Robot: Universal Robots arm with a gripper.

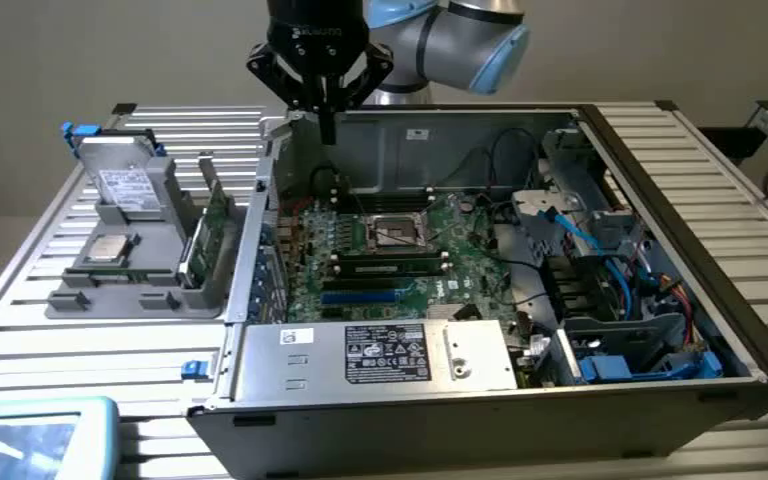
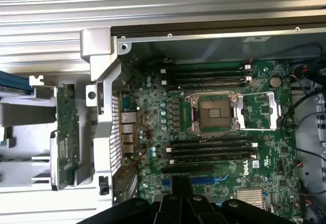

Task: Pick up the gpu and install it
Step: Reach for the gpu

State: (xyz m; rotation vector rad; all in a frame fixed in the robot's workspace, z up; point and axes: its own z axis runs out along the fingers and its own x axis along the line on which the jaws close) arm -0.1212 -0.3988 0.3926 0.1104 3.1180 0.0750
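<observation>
gpu: thin green circuit card with silver end bracket, upright on edge in a grey plastic holder, left-centre of the exterior view, outside the open black computer case. Black two-finger gripper, upper centre: fingers pressed together, nothing held, above the case's rear corner, well apart from the gpu.

Step, by judgement: approach, pick not begun. A grasp calls for spread fingers over the gpu's top edge.

Wrist view: gpu edge-on from above, beside the case wall. Gripper over the green motherboard, with its blue slot bare.

Open PC case on slatted surface: mobo w/ empty CPU socket, PSU. Gray holder beside carries drive, CPU chip.
</observation>
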